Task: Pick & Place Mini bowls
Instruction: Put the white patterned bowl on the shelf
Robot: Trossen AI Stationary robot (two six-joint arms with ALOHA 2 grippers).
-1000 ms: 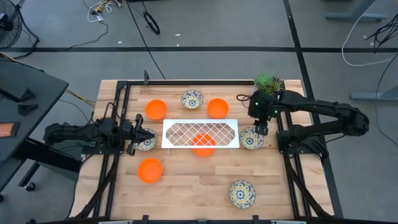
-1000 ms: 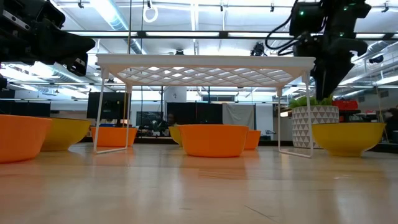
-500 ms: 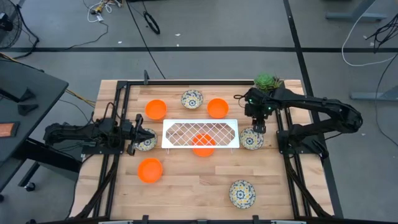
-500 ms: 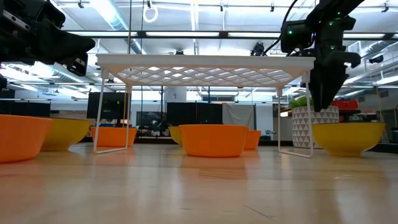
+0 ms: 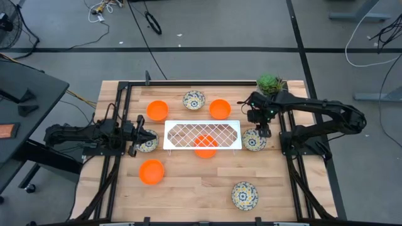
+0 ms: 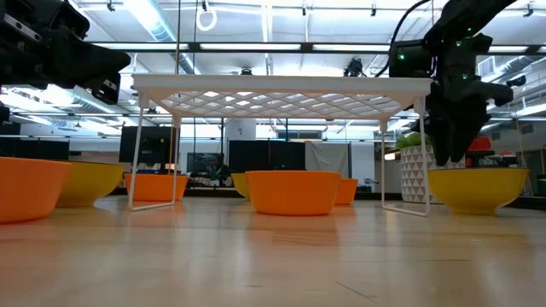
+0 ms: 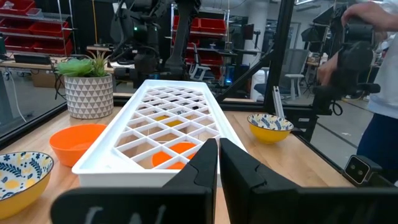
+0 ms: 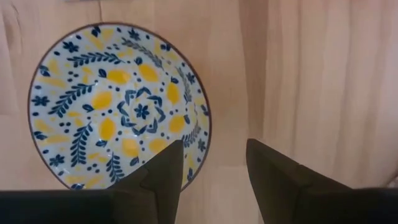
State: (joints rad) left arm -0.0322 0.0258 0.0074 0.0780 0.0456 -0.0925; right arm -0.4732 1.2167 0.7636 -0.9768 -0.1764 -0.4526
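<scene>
While the left gripper [image 5: 139, 136] stayed put, fingers narrow, the right gripper [image 5: 262, 132] had come down above the floral bowl [image 5: 254, 140] on the table [image 5: 195, 182], fingers wide; a grasp looked near.

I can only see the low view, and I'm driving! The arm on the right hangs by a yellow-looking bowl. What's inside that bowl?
Observer: It's a floral bowl, white with blue and yellow flowers. The right gripper hangs open right over its rim.
Operator: Is anything on top of the white rack?
Observer: No. From above, the white rack has nothing on top; an orange bowl sits under it.
Operator: What's the other arm doing?
Observer: The left gripper is shut, holding nothing, over another floral bowl at the rack's left end.
Operator: Any bowls near me?
Observer: Yes, a third floral bowl sits alone near the front edge.
</scene>
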